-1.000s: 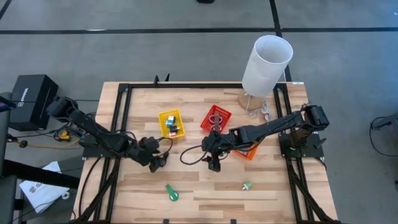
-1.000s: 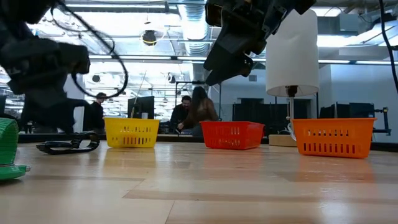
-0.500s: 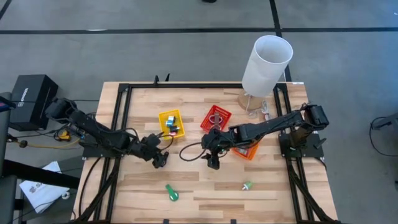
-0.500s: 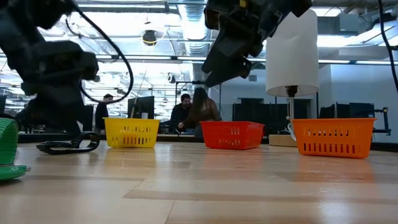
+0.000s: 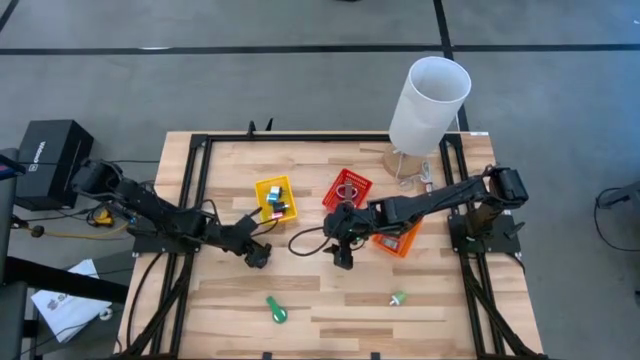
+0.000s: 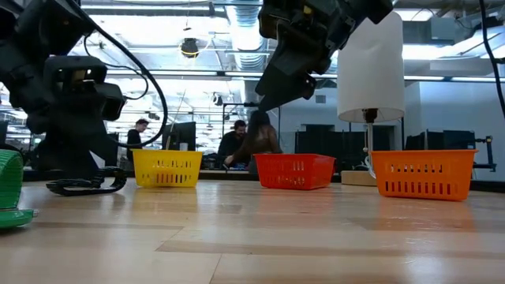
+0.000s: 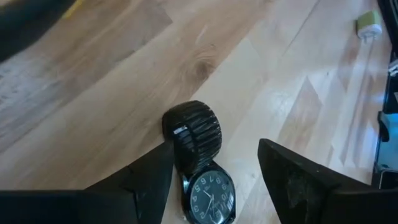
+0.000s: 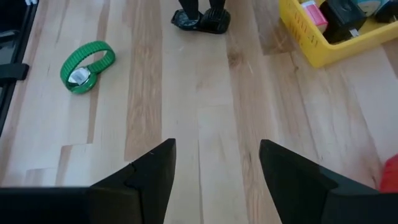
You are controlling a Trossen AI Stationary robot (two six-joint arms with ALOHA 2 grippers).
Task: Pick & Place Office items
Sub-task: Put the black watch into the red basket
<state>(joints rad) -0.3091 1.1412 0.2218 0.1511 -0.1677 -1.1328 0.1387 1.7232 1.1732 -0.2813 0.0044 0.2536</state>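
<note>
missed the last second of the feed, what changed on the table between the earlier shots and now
The left gripper has turned a little and come down over the black watch, its open jaws on either side of the strap; nothing is taken hold of yet. The right gripper has barely shifted, hanging open and empty above the table. The green watch, the yellow bin, the red bin and the orange bin stayed put.

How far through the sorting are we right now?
Done: small items already sit in the yellow bin, and a ring lies in the red bin. In hand: the open left gripper straddles the black watch on the table, not yet closed. The right gripper hovers open and empty. Left: the green watch and a small green-and-white item.
</note>
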